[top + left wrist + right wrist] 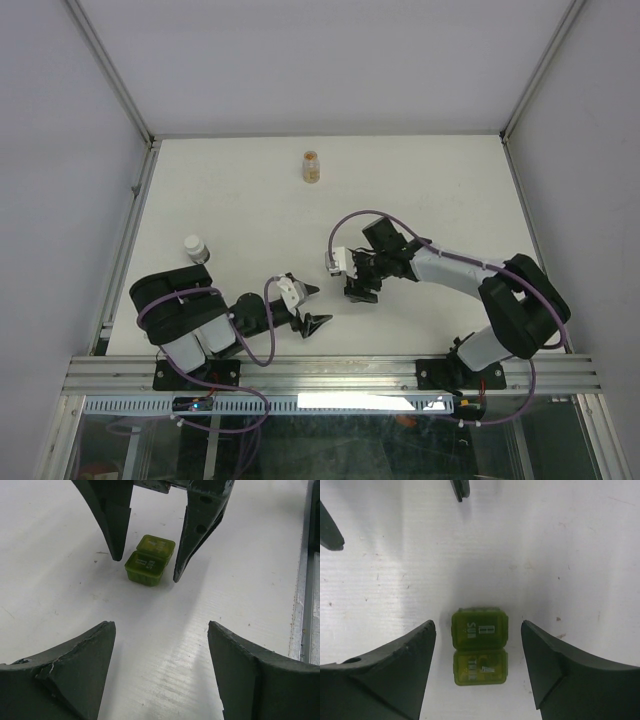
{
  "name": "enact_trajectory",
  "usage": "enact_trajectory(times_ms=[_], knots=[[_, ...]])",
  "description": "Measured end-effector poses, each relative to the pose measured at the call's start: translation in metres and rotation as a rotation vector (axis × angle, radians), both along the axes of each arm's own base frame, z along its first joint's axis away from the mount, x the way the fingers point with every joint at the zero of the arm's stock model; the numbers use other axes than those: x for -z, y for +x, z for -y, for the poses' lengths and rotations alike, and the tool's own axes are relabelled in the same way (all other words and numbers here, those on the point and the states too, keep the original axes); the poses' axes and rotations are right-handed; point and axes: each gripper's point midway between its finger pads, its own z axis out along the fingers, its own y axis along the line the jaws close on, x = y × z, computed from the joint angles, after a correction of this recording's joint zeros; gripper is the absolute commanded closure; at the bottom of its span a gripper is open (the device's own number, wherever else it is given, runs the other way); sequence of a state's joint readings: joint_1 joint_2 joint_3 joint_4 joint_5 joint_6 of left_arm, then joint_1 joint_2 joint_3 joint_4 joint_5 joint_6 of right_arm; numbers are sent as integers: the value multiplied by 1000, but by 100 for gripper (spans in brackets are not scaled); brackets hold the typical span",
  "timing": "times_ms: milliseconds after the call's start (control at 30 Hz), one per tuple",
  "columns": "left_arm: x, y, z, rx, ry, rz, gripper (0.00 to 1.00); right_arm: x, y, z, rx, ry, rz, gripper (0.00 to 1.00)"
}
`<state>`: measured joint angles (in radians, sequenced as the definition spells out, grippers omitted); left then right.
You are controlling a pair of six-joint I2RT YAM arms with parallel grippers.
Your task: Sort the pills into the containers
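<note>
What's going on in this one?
The right gripper straddles the small green pill box, jaws open on either side of it with gaps showing, nothing gripped. The left gripper, also open and empty, points at the box from close by. The bottle of orange pills stands far back on the table, untouched.

Containers (480, 631) olive-green, translucent; pills (312, 172) orange-brown; table (250, 190) white; vial (196, 248) white-capped.

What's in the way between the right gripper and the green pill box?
Nothing visible. The green pill box lies flat between the fingers of the open right gripper, with only a strip of white table showing on each side of it.
</note>
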<state>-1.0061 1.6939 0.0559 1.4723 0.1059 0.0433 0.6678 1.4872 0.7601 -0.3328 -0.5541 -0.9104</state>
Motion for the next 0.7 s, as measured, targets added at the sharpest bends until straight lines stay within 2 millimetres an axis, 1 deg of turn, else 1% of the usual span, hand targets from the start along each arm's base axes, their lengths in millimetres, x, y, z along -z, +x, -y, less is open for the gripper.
enact_trajectory(times_ms=[67,133,300,367,467,567,667,700], knots=[[0,-1,-1,0,0,-1,24,3,-1,-5,1,-16,-7,30],[-1,-1,-2,0,-4,-1,24,6,-1,-7,5,-31,-8,34],[-5,-3,-4,0,-14,5,24,13,2,-5,29,-74,-1,42],[-6,-3,-4,0,-17,5,24,12,5,-5,40,-83,6,46],[-6,-3,-4,-1,-19,2,24,11,7,-6,49,-85,11,57],[-7,-4,-4,-2,-25,-8,24,8,7,-8,64,-83,-1,63],[-11,-4,-3,-6,-49,-32,20,0,9,-14,101,-61,-29,78],[-13,-4,-3,-15,-64,-49,20,-4,11,-16,125,-45,-47,79]])
